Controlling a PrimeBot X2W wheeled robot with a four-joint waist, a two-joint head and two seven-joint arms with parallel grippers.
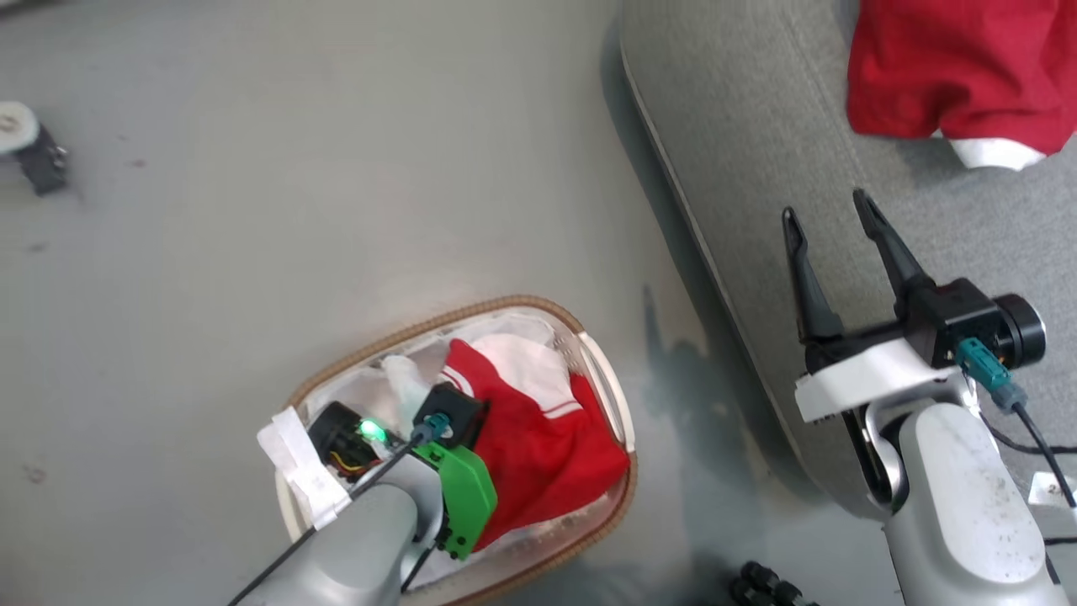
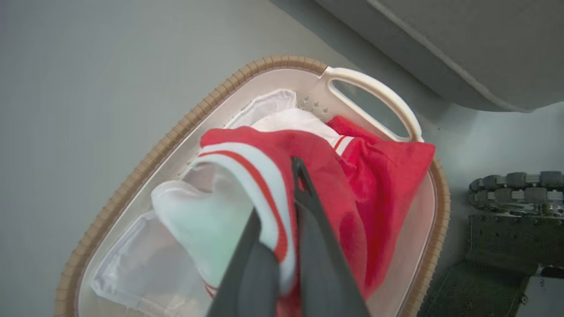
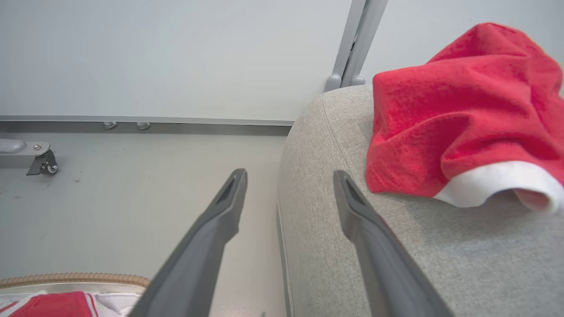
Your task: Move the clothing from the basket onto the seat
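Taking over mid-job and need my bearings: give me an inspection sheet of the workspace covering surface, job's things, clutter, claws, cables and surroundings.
Surface: grey floor, a few faint marks.
Job's things: basket on the floor holds a striped red garment; a second red garment lies on the seat.
Clutter: white cloth in the basket.
Claws: left claw shut on the striped red garment; right claw open, empty, above the seat's edge.
Cables: black cable at the right wrist; second cable along the left arm.
Surroundings: caster on the floor; pale wall panel.
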